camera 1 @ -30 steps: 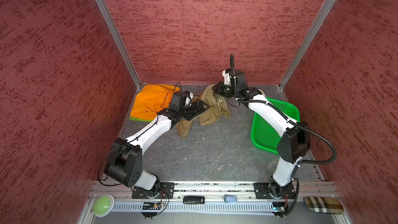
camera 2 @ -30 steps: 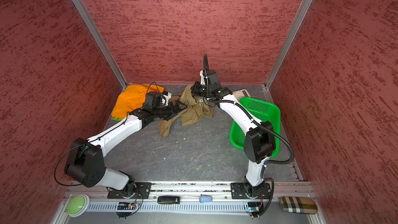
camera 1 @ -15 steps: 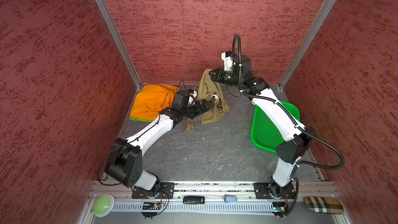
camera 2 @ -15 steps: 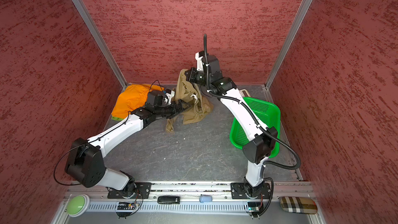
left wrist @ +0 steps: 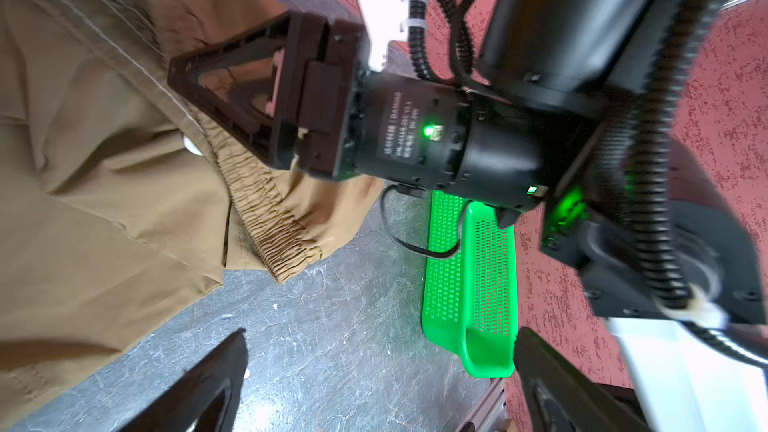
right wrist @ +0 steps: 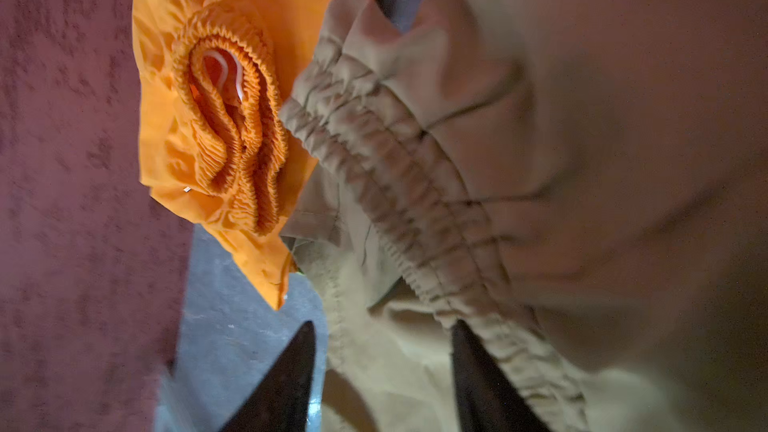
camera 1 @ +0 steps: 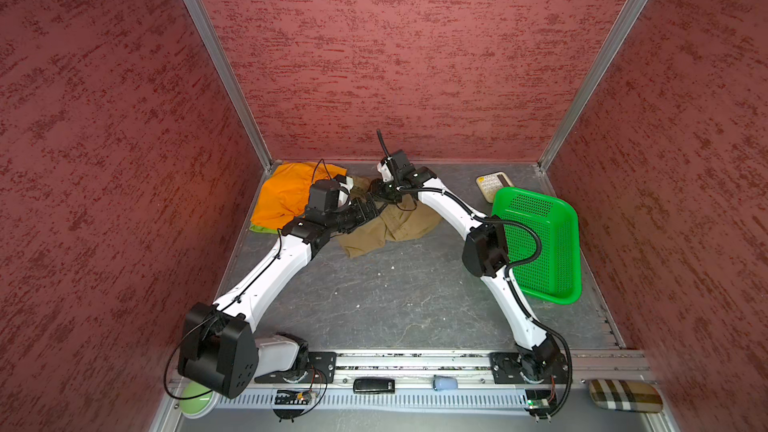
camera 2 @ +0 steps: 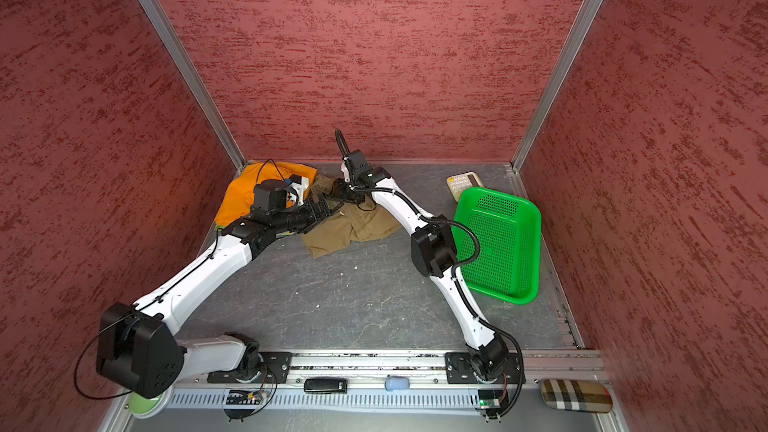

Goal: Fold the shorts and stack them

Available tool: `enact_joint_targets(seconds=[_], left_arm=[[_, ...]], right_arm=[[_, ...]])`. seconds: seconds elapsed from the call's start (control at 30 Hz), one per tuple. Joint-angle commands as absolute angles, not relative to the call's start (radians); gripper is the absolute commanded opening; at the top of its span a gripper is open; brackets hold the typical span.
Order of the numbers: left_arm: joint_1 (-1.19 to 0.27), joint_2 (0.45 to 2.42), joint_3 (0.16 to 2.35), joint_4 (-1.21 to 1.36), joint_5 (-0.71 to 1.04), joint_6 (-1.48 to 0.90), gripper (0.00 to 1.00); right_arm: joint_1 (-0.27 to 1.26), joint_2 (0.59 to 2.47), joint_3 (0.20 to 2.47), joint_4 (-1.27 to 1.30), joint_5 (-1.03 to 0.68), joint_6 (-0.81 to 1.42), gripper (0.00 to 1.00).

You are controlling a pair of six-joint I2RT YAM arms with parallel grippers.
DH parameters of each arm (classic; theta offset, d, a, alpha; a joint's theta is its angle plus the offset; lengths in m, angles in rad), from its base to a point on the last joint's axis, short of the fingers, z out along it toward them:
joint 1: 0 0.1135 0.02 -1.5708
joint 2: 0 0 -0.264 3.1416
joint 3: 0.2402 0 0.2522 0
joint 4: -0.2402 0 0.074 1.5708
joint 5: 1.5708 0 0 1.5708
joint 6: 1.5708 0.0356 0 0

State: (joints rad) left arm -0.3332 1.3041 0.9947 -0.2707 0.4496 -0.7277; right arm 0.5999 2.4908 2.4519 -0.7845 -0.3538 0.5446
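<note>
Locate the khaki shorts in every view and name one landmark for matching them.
Top view: khaki shorts far centre, right of the orange shorts.
Top view: same spot.
Left wrist: fills much of the frame.
Right wrist: fills most of the frame.
Landmark: the orange shorts, absent only from the left wrist view.

You'll see a green perforated basket (camera 1: 557, 251) on the right of the grey counter (camera 1: 374, 305), with a beige keypad (camera 1: 493, 184) just beside its far corner. Along the front rail sit a green round button (camera 1: 197, 398), a black device (camera 1: 373, 385), a pale blue object (camera 1: 444, 383) and a plaid case (camera 1: 625, 396).
</note>
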Motion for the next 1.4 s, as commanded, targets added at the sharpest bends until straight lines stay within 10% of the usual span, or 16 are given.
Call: enact_joint_targets(seconds=[0.0,0.07,0.43,0.7,1.37], left_arm=[[-0.351,1.343,0.991,-0.308,0.492,-0.779,0.99],[-0.385,1.365,0.972,-0.236,0.525,-0.862,0.99],[-0.598,1.625,0.907,0.152,0.377,-1.612,0.99],[-0.627,1.801,0.932,0.165,0.147,-1.886,0.99],[-0.556,1.851,0.960,0.246,0.117,-1.796,0.54]], right_arm=[[0.572,2.235,2.361,-0.778,-0.301,0.483,0.80],[0.556,2.097,2.145,-0.692,-0.260,0.483,0.98],[0.331,1.673,1.362,-0.325,-0.318,0.613,0.99],[0.309,1.606,1.205,-0.240,-0.346,0.630,0.99],[0.307,1.617,1.105,-0.146,-0.393,0.646,0.99]])
